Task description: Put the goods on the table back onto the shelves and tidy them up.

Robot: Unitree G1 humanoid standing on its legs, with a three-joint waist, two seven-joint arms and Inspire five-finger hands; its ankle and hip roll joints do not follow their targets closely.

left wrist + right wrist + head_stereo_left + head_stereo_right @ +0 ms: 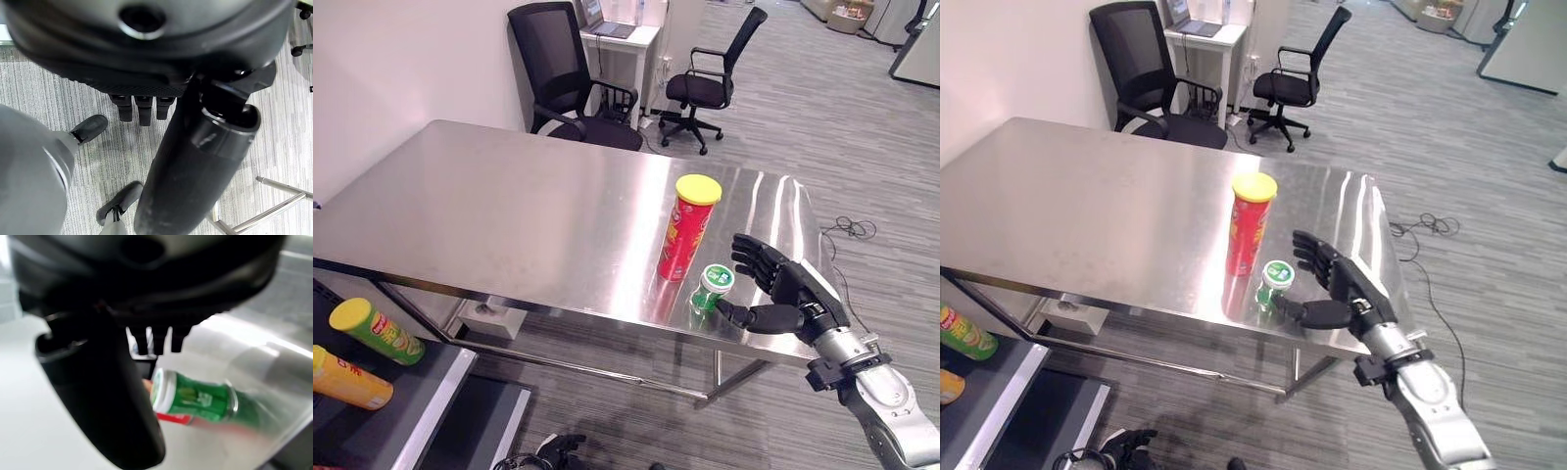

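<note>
A tall red chips can [685, 240] with a yellow lid stands upright near the front right of the steel table [509, 206]. Just right of it stands a small green can [712, 289] with a white-rimmed lid, which the right wrist view shows close up past the fingers [195, 399]. My right hand [783, 289] is open beside the green can. Its fingers are spread to the can's right and its thumb tip reaches the can's base, with nothing held. My left hand [146, 58] hangs relaxed above the grey carpet, holding nothing.
A dark shelf [421, 392] at the lower left holds a green chips can [377, 331] and an orange one [347, 380], both standing upright. Two black office chairs [568, 78] [710, 83] and a white desk [617, 34] stand behind the table.
</note>
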